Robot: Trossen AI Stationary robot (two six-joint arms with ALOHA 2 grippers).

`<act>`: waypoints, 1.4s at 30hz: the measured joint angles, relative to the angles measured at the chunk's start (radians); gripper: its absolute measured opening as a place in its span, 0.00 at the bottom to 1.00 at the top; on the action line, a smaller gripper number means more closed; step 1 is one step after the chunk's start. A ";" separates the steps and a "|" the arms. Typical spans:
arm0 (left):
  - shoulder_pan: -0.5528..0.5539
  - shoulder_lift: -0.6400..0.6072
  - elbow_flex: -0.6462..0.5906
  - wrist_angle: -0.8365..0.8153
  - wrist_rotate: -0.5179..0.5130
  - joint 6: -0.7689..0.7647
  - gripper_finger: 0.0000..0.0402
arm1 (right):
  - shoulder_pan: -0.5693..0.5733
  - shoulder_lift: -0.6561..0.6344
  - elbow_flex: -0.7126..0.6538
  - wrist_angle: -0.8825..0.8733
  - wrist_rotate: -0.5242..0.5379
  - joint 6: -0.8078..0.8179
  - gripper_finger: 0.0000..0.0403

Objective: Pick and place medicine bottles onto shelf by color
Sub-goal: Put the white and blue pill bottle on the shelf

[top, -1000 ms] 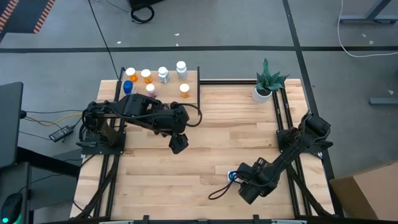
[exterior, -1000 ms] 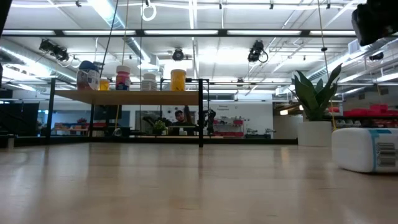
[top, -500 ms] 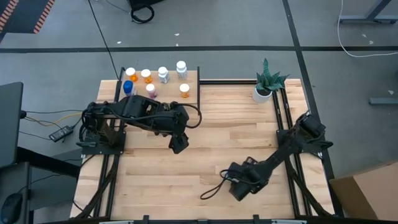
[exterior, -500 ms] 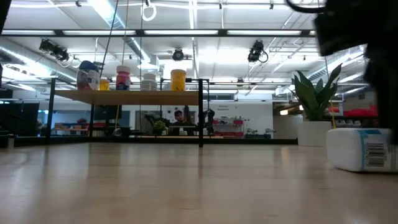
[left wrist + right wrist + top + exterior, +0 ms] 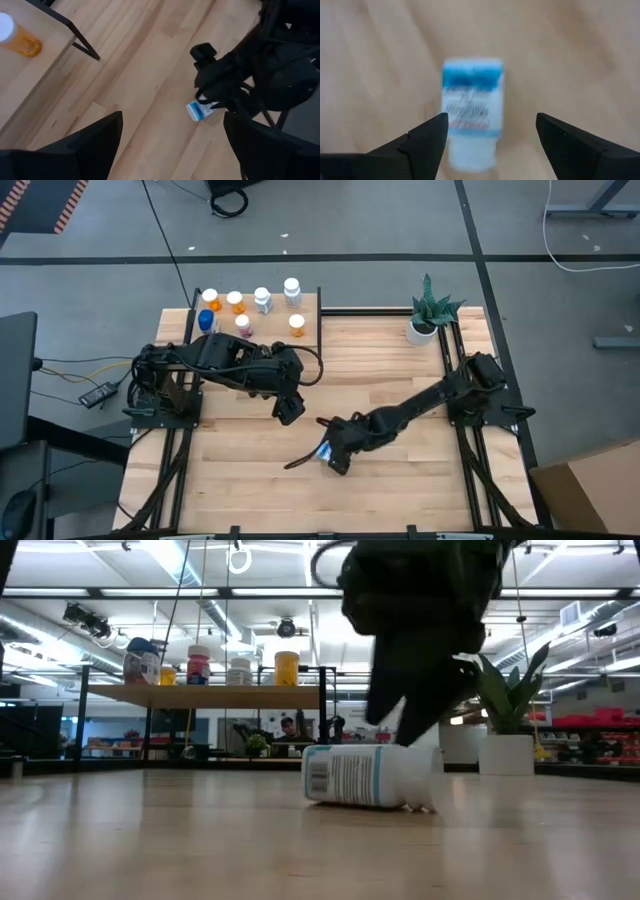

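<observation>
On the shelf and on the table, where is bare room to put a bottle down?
The shelf has bare board along its right edge beside the orange bottle; its left half is crowded. The table is bare between shelf and plant. Mid-table, the right gripper hovers over a lying bottle.

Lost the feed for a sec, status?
Right gripper open above white blue-labelled pill bottle lying on its side mid-table. Left gripper open, waiting near the light-wood shelf. Nothing in the way.

A white pot with a green spiky plant (image 5: 428, 315) is standing near the far right corner of the wooden plank tabletop (image 5: 380, 395). A cardboard box (image 5: 590, 495) is sitting on the grey floor (image 5: 400, 220), where dark cables (image 5: 228, 200) are lying.
</observation>
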 joint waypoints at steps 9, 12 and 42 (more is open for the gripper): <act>-0.041 0.000 0.000 0.000 0.089 0.157 0.88 | 0.033 -0.044 0.060 -0.240 -0.207 -0.011 0.77; -0.037 0.000 0.000 0.000 0.084 0.162 0.88 | 0.084 -0.056 0.062 -0.214 -0.167 -0.006 0.77; -0.061 0.030 -0.921 1.009 0.344 0.814 0.88 | 0.580 -0.201 0.067 -0.245 0.031 0.821 0.77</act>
